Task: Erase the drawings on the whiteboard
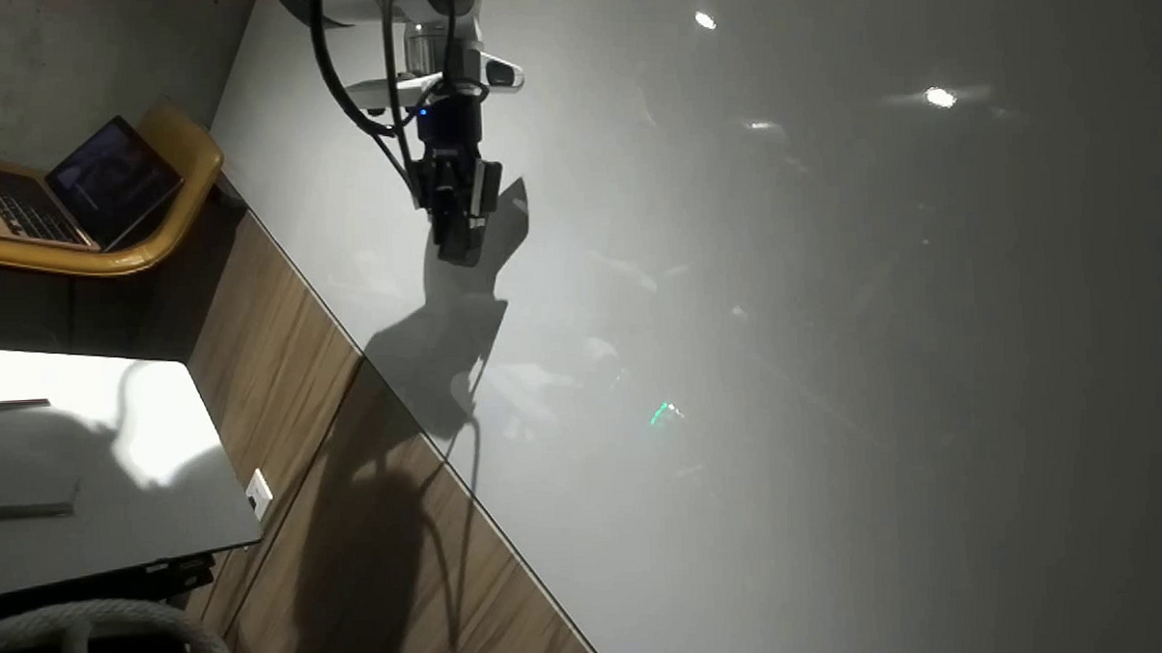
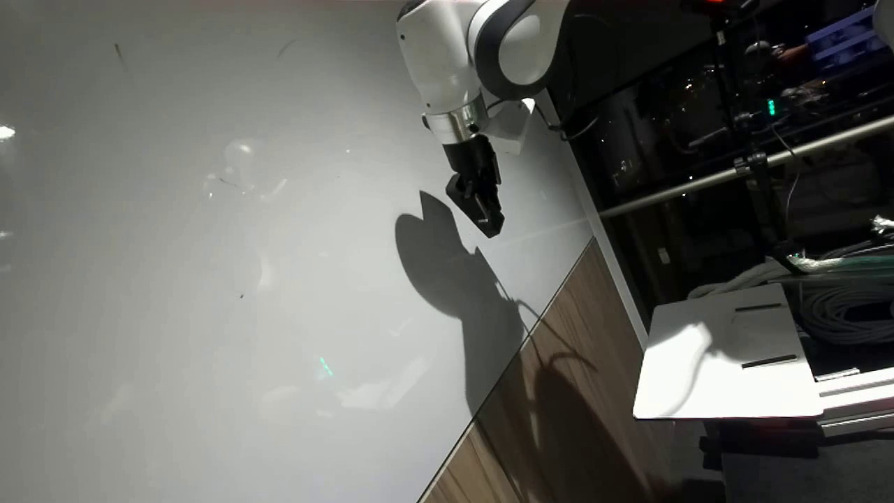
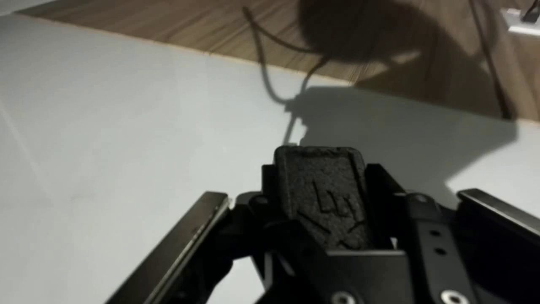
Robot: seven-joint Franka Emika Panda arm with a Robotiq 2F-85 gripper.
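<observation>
The whiteboard (image 1: 833, 356) is a large glossy pale panel filling most of both exterior views (image 2: 174, 293); it also lies behind the jaws in the wrist view (image 3: 126, 139). My gripper (image 3: 322, 181) is shut on a dark, rough rectangular eraser block (image 3: 325, 202) with lines scratched on it. In both exterior views the gripper (image 1: 461, 200) (image 2: 478, 192) looks apart from the board, its shadow offset. Short thin dark marks (image 2: 117, 50) and a faint curved line (image 2: 286, 47) show on the board in an exterior view. No clear zigzag or long slanted loop shows.
A brown wooden strip (image 1: 271, 318) borders the board's edge. A small white table (image 1: 114, 517) stands beyond it, with a laptop (image 1: 117, 183) on a yellow chair (image 1: 203, 156). Bright reflections and green light spots (image 1: 663, 413) lie on the board. Cables (image 1: 325, 65) hang along the arm.
</observation>
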